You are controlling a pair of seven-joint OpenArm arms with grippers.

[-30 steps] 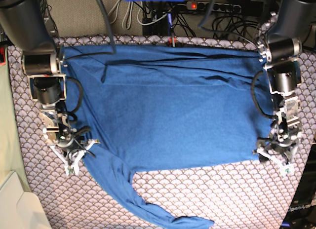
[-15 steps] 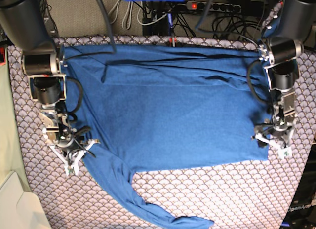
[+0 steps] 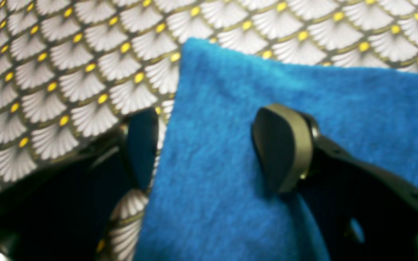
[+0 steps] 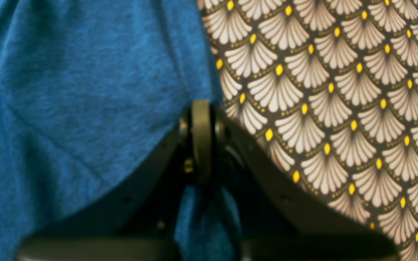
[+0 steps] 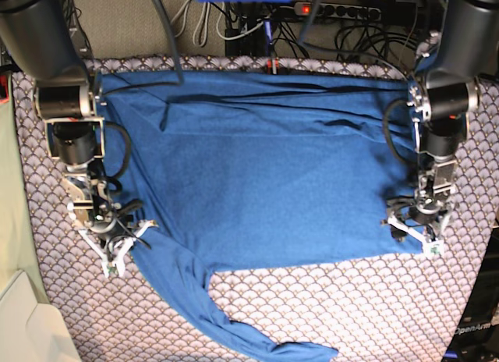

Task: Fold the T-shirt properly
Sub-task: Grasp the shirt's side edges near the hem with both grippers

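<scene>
The blue T-shirt (image 5: pixel 265 167) lies spread flat on the patterned cloth, one long sleeve (image 5: pixel 234 323) trailing toward the front edge. My left gripper (image 5: pixel 412 233) sits at the shirt's front corner on the base view's right. In the left wrist view it (image 3: pixel 212 148) is open and straddles the shirt's edge (image 3: pixel 267 90), one finger (image 3: pixel 142 145) over the cloth and the other (image 3: pixel 281 152) over the fabric. My right gripper (image 5: pixel 123 249) is at the opposite side by the sleeve. Up close it (image 4: pixel 201 141) is shut on a pinch of the T-shirt (image 4: pixel 67 90).
A scallop-patterned grey-white cloth (image 5: pixel 351 307) covers the table under the shirt. Cables and a power strip (image 5: pixel 327 11) run along the back. A pale box (image 5: pixel 19 319) stands at the front left, and a dark unit (image 5: pixel 475 323) at the front right.
My left gripper has moved inward and slightly back, from off the shirt's side onto its front corner. The right arm and the shirt have stayed still.
</scene>
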